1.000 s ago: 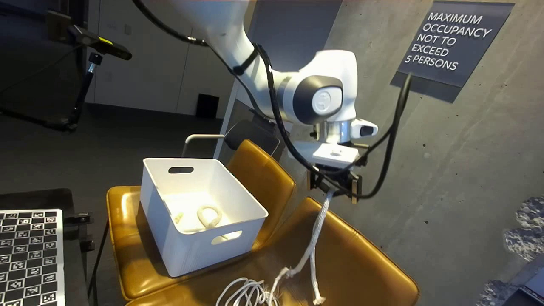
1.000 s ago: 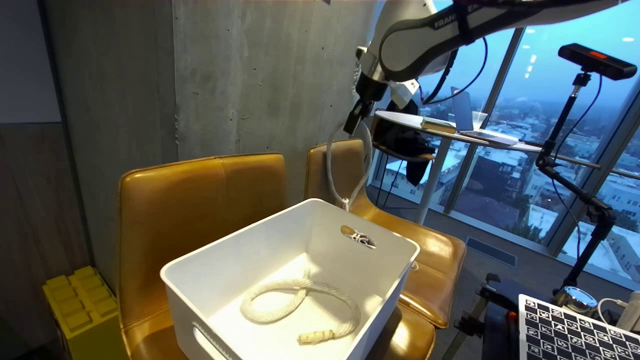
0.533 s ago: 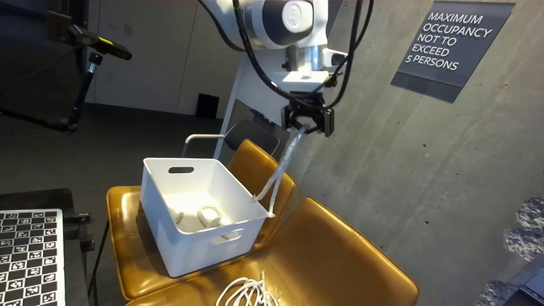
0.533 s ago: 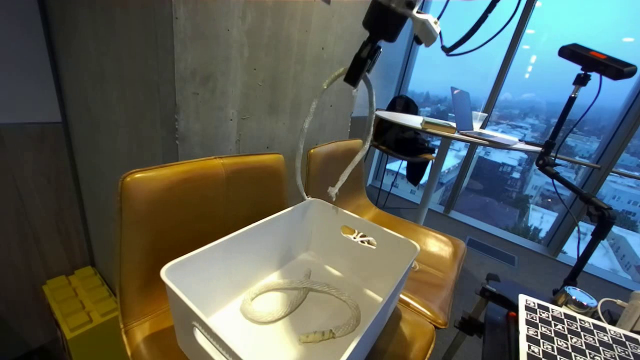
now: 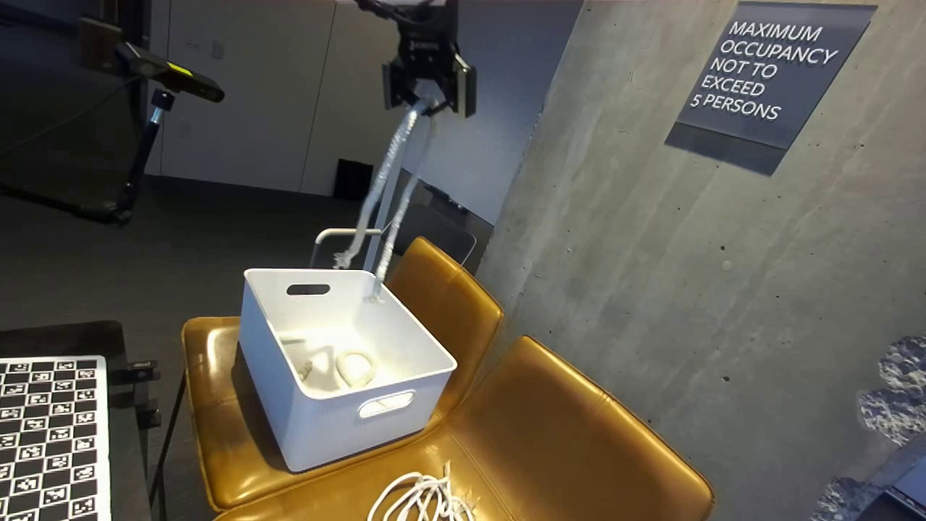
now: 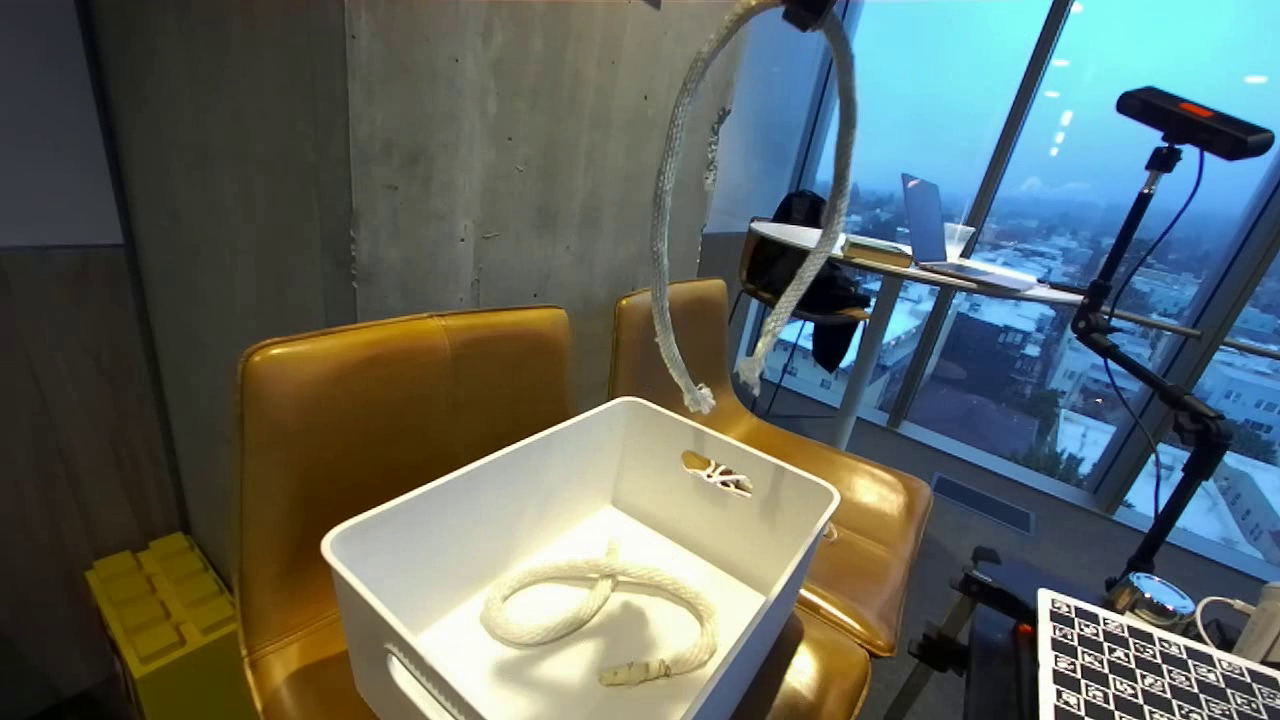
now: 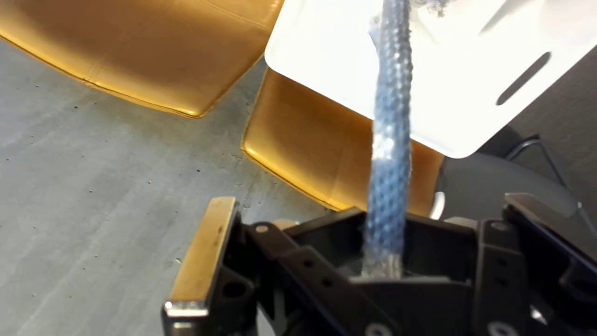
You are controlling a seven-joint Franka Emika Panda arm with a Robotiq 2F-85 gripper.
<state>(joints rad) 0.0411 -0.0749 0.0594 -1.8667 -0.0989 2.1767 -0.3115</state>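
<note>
Up high, my gripper [image 5: 428, 107] is shut on a white braided rope [image 5: 381, 166], whose two strands hang down with frayed ends. This rope [image 6: 660, 220] forms a tall loop in an exterior view, where only a bit of the gripper shows at the top edge. In the wrist view the rope [image 7: 392, 93] runs from between the dark fingers out over the white box [image 7: 443, 107]. Both ends hang near that box's far rim in both exterior views, without clear contact. On the floor of the box [image 6: 520, 500] lies a thicker cream rope [image 6: 655, 573], loosely curled.
The box sits on a brown leather chair [image 5: 210, 391] beside a second chair [image 5: 564, 434], which bears a bundle of white cord [image 5: 423, 499]. A concrete wall [image 5: 651, 289] rises behind. A camera stand [image 6: 1140, 220], a checkered board [image 6: 1160, 650] and a yellow block [image 6: 150, 600] stand around.
My gripper has risen and moved across from above the second chair towards the box, carrying the rope. Its ends have lifted off the chair and the white cord bundle stays behind.
</note>
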